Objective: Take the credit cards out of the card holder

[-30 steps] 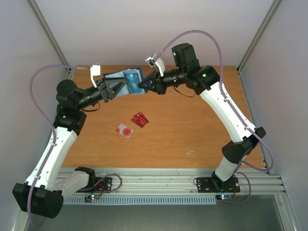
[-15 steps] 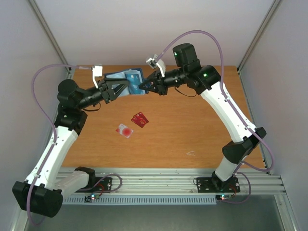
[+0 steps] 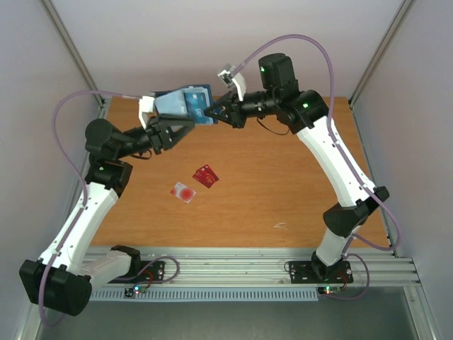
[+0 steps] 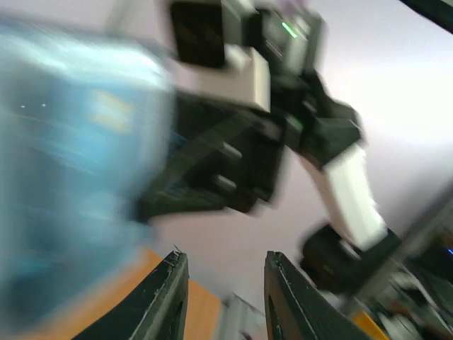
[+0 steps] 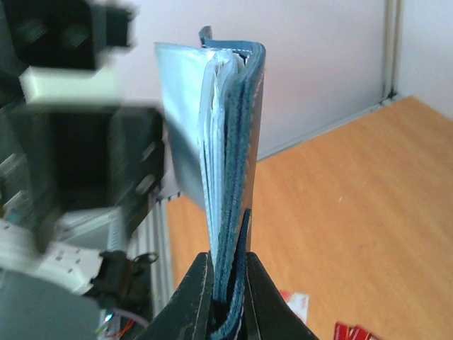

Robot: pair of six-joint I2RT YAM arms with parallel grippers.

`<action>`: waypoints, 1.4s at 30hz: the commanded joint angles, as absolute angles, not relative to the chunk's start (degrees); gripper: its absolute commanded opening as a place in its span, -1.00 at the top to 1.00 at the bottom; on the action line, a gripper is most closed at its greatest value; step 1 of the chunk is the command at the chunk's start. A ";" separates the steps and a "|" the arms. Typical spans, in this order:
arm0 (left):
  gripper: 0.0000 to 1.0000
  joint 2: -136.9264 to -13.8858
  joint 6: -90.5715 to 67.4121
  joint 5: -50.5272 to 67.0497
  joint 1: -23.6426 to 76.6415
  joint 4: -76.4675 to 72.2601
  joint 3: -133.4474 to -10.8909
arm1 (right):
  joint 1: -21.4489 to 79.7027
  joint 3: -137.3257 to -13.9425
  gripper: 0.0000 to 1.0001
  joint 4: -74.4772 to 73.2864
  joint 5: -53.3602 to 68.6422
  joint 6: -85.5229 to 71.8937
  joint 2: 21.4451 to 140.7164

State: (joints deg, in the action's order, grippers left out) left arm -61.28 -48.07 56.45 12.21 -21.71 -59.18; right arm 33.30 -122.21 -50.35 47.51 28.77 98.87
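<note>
My right gripper is shut on the lower edge of the navy card holder and holds it up in the air at the back of the table. In the right wrist view the holder stands edge-on between the shut fingers, its pale pockets fanned to the left. A teal-blue card shows in it. My left gripper is open and empty, just beside the holder and apart from it. The red card and the pale card with a red circle lie on the table. The black card is hidden.
The left wrist view is blurred, with the holder as a blue smear on the left and the right gripper close ahead. A small white scrap lies near the front. Grey walls enclose the wooden table.
My right gripper has lifted the card holder up and toward the back. My left gripper now sits beside the holder and apart from it, swinging fast.
</note>
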 commanded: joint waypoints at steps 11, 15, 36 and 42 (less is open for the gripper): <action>0.29 -60.32 -43.58 67.26 14.78 -20.72 -60.28 | 34.09 -119.75 0.98 -38.42 57.28 24.84 100.30; 0.15 -57.98 -42.51 61.31 11.75 -18.39 -59.19 | 31.23 -116.11 0.98 -37.67 58.72 24.86 97.10; -0.99 -52.39 -29.77 57.46 8.17 -9.70 -54.12 | 30.04 -125.15 0.98 -64.87 66.31 41.32 96.86; -0.55 -54.11 -36.29 58.74 8.34 -18.93 -52.66 | 30.95 -125.26 0.93 -64.94 66.56 41.65 98.23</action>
